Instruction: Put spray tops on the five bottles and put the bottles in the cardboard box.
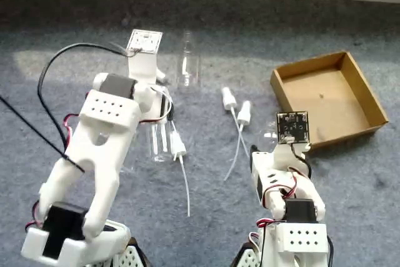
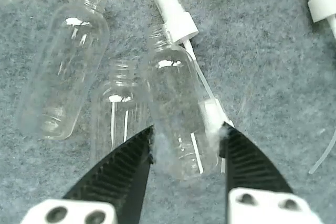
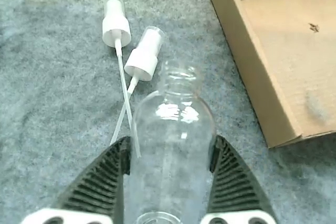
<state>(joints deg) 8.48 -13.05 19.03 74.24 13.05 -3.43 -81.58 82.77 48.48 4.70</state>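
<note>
- Left claw?
- I had the left gripper (image 2: pixel 186 141) opening over a lying clear bottle (image 2: pixel 178 103), far left of the cardboard box (image 1: pixel 325 101). Two more bottles (image 2: pixel 65 66) lay alongside it, with a spray top (image 2: pixel 176 17) by its neck.
- Middle?
- Bottle lay left of the box. Two loose spray tops (image 3: pixel 144 56) lay nearer the box.
- Right claw?
- I had the right gripper (image 3: pixel 170 156) closed around another bottle (image 3: pixel 170 124), just left of the box's near corner, outside it.
</note>
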